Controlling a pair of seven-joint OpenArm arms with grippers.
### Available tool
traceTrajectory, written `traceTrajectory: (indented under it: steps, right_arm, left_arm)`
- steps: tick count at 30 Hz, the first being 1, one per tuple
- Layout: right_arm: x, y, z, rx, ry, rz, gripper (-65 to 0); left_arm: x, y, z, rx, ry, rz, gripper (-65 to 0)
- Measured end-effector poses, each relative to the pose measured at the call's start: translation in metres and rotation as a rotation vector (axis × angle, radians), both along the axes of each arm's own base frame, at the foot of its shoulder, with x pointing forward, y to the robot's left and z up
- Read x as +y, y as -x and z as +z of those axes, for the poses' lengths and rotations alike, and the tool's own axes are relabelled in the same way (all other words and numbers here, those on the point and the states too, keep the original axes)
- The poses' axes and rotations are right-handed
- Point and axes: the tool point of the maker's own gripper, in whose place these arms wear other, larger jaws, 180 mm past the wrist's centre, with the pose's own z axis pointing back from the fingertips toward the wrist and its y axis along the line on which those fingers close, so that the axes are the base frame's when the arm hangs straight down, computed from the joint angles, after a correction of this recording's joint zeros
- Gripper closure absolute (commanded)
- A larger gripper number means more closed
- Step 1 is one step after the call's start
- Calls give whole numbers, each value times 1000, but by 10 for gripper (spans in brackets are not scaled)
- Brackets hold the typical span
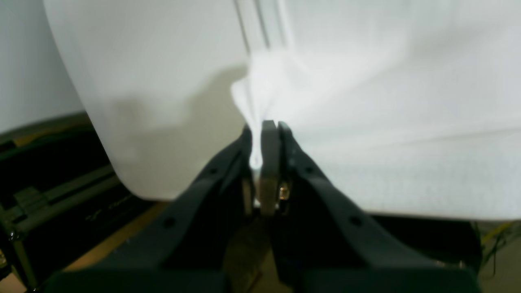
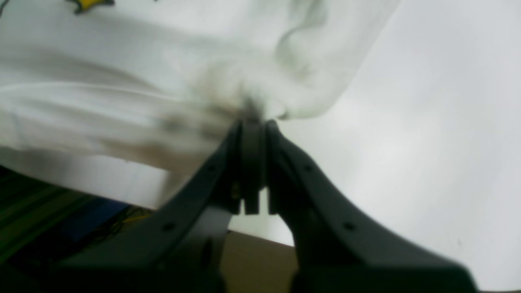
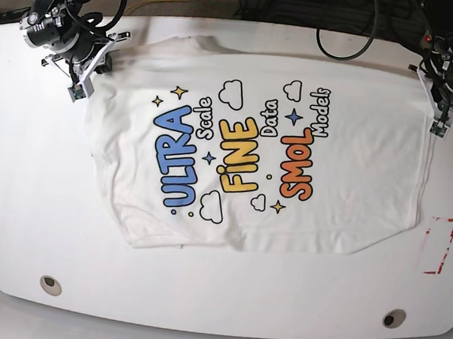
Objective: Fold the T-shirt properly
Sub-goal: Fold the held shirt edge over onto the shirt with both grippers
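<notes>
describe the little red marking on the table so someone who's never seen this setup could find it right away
Start at the white table and the T-shirt spread across it. Beside the shirt's edge, below the left tool, sits a small red dashed rectangle, the only red outline on the bare tabletop.

A glossy white counter [image 3: 15,222] with rounded corners filled the base view, evenly lit. Two round grommet holes [image 3: 51,284] sat near its front edge, red tape marks [image 3: 440,245] at one side, black cables [image 3: 345,37] behind.
</notes>
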Motion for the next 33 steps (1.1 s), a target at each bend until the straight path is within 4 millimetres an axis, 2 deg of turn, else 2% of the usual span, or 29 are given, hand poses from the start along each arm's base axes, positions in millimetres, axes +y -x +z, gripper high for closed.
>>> traceTrajectory:
  steps: [4, 10, 16, 24, 29, 31, 33]
  right_arm:
    - [0, -13, 7, -34, 3, -1, 0]
    - [0, -50, 27, -132, 0, -2, 0]
    - [-1, -88, 35, -187, -50, -20, 0]
    - [1, -124, 21, -164, -140, -49, 0]
    - [2, -149, 20, -185, -202, -63, -3]
    - [0, -154, 16, -174, -222, -67, -68]
    - [-5, -155, 12, -154, -227, -76, -155]
  left_arm:
    - [-3, -21, 10, -64, 12, 6, 0]
    - [-2, -57, 29, -161, 25, 11, 0]
    - [-1, -63, 7, -120, 85, 38, 0]
    - [-5, -83, -19, -125, 181, 35, 0]
    - [-8, -96, -27, -126, 223, 42, 0]
    - [-8, -101, -30, -121, 236, 47, -3]
    - [-9, -106, -34, -116, 256, 52, -43]
